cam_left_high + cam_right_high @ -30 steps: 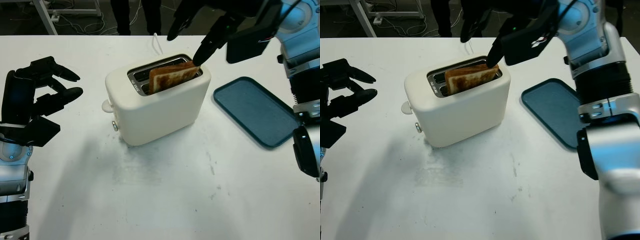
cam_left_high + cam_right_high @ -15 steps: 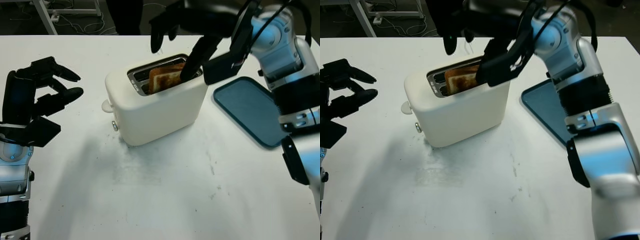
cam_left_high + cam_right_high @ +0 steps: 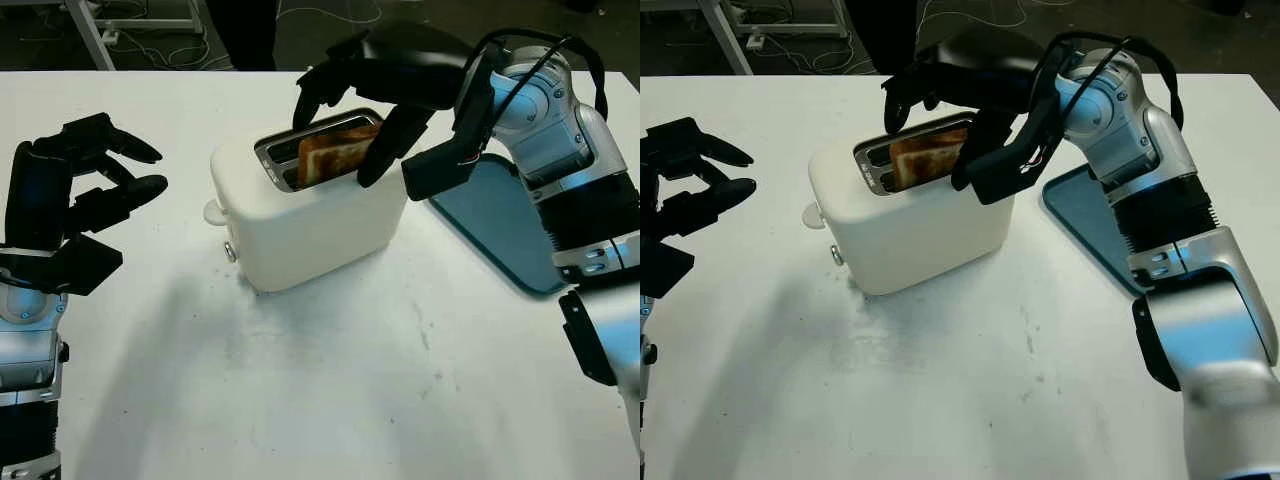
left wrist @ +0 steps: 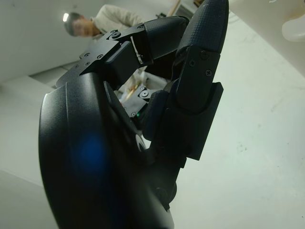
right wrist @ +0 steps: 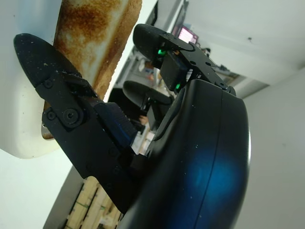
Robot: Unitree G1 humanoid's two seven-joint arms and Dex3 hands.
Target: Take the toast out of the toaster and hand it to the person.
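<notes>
A white table point(image 3: 330, 400) holds a cream toaster point(image 3: 310, 215) with browned toast point(image 3: 335, 155) standing in its slot. The right hand point(image 3: 345, 105) straddles the toast, fingers either side, not yet closed. The left hand point(image 3: 85, 190) hovers nearly closed, well left of the toaster.

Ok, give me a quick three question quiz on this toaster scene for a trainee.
1. True or false: the toast is still in the toaster.
2. Which hand is over the toaster? A. left hand B. right hand
3. Fill in: the blue tray lies on the toaster's ____ side, by the robot's sides.

Key: 1 true; 2 B; 3 right.
</notes>
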